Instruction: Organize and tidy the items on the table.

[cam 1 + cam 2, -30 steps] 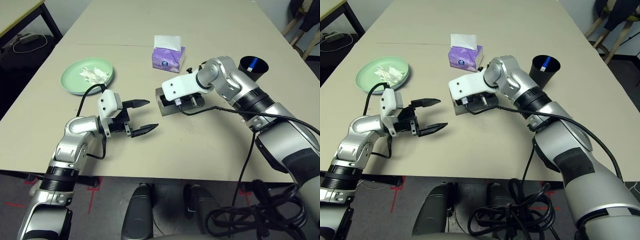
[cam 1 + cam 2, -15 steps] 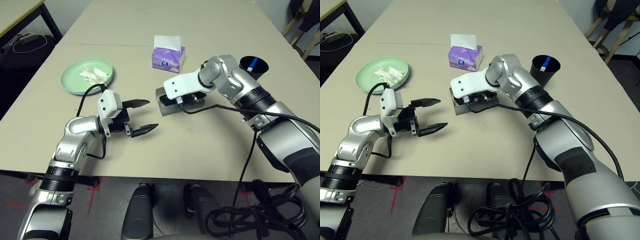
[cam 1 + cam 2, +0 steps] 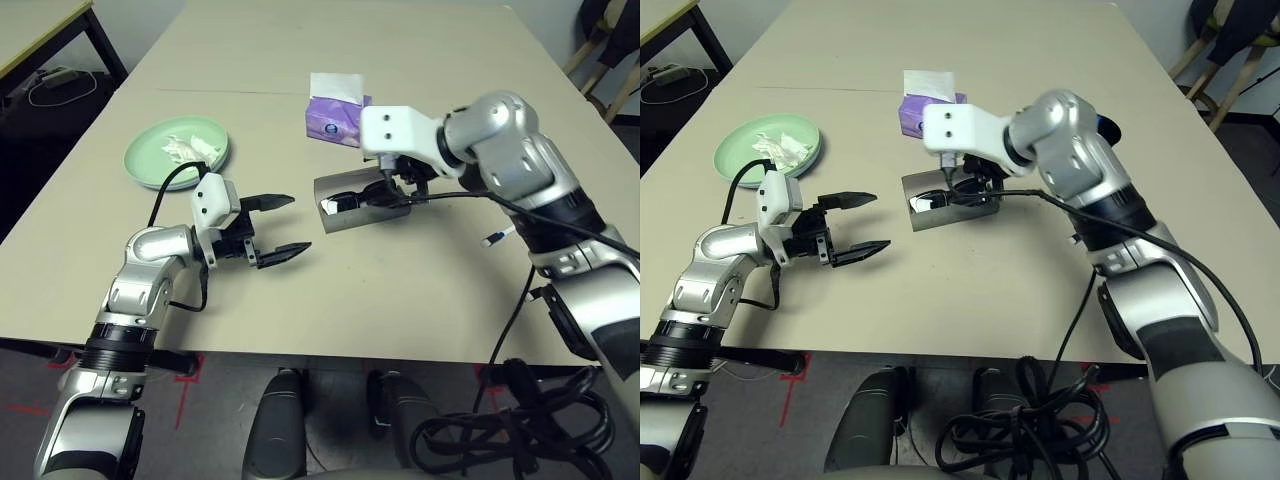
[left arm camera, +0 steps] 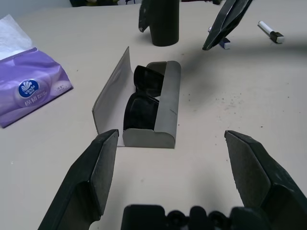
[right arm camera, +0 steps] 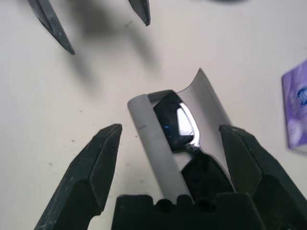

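Observation:
The grey glasses case [image 4: 167, 108] lies open mid-table, lid up, with the black sunglasses [image 4: 142, 94] inside. My right gripper [image 3: 398, 188] hovers open just above the case [image 5: 149, 135], holding nothing; the sunglasses [image 5: 173, 125] show between its fingers. My left gripper [image 3: 275, 226] stands open a short way left of the case, pointing at it. The pale green plate [image 3: 150, 168] at the left holds the crumpled white tissue [image 3: 190, 148]. A blue-and-white pen [image 3: 497, 238] lies right of the case. The black cup [image 4: 164, 21] stands to the right of the case, a little farther back.
A purple tissue box [image 3: 337, 112] stands just behind the case. The table's seam [image 3: 240, 92] runs across the far part. A black-legged side table [image 3: 60, 30] stands off to the far left. Chair legs show at the far right.
My right gripper has opened and risen off the case. The case lid now stands up, showing the sunglasses. My left arm has barely moved.

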